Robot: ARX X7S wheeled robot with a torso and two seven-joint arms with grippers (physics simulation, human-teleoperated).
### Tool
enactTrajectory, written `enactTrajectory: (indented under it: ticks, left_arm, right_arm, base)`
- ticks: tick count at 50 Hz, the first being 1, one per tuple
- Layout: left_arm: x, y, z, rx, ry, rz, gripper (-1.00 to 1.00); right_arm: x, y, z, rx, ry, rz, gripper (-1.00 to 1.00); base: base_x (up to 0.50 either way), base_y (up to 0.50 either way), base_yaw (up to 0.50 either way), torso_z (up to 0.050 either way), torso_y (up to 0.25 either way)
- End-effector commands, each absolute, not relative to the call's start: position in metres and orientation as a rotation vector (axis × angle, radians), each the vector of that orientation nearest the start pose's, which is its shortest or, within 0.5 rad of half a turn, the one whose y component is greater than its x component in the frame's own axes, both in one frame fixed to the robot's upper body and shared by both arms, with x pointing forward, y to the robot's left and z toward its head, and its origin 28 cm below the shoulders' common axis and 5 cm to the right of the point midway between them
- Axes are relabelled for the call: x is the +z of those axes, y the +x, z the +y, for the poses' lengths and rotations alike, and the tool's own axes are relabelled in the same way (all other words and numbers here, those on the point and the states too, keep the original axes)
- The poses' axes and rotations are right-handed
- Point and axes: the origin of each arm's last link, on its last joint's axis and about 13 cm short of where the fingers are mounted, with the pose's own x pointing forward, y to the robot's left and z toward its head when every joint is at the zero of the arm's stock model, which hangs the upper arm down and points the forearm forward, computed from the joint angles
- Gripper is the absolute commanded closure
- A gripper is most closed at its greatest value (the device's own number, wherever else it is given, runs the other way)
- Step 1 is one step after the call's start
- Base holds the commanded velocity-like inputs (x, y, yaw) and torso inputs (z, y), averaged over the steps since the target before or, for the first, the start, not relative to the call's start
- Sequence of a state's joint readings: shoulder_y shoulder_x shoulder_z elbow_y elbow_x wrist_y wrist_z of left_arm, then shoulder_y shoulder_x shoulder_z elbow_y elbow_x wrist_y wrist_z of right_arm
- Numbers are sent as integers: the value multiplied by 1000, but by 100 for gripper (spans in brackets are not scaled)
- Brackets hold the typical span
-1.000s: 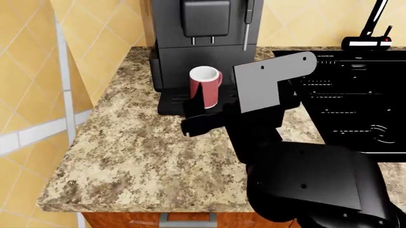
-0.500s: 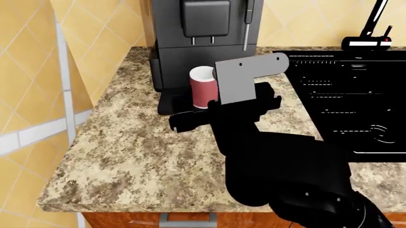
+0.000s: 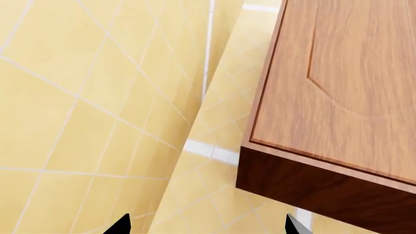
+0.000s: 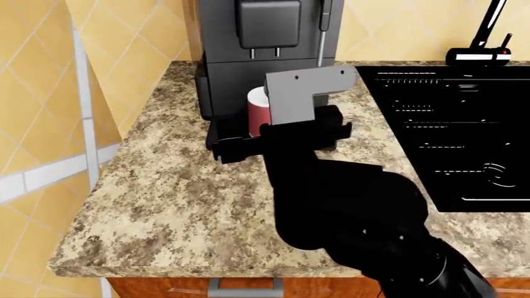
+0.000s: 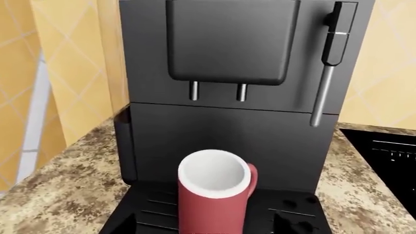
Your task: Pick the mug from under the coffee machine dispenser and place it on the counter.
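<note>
Right gripper [image 5: 204, 226] spread wide either side of the mug [image 5: 215, 197], not touching.

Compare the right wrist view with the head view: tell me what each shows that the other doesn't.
Only the right wrist view shows the mug's handle, and the slotted drip tray it stands on.

Only the head view shows the right arm covering most of the mug, and the counter's front edge.

Both show the mug, the coffee machine dispenser with its two nozzles, the steam wand and the counter.
</note>
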State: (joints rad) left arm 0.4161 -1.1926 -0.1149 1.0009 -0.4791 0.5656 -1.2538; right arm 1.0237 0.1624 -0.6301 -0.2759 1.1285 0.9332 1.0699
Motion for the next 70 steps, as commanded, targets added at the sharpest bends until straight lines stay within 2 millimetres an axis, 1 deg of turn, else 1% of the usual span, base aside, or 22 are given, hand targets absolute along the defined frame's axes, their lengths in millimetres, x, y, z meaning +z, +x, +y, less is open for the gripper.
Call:
enactTrajectory:
  ticks: [1,19,34,47,57,70]
  left_arm:
    - [235,103,262,214,-275,-878,-100]
    - [235,102,262,215,-277,-879,-100]
    - [234,103,262,215,-277,-876,-100]
    - [234,103,262,216,-278,-877,-100]
    - [234,103,262,216,-278,-879,-100]
    - [235,103,262,218,-281,-879,-100]
  right_arm:
    - [232,273,20,144,-33,104,-100]
    - [215,281,27,137,10,138,-100]
    - [218,290,30,107,30,126,-100]
    - [210,298,36,96,28,135,-100]
    - [203,306,33,61,24,153,-100]
    - [205,311,30,51,49,135,-100]
  base:
    - [0,0,0,0,0]
    - [0,0,0,0,0]
    - [0,0,0,0,0]
    - [0,0,0,0,0]
    - [0,0,0,0,0]
    - [0,0,0,0,0]
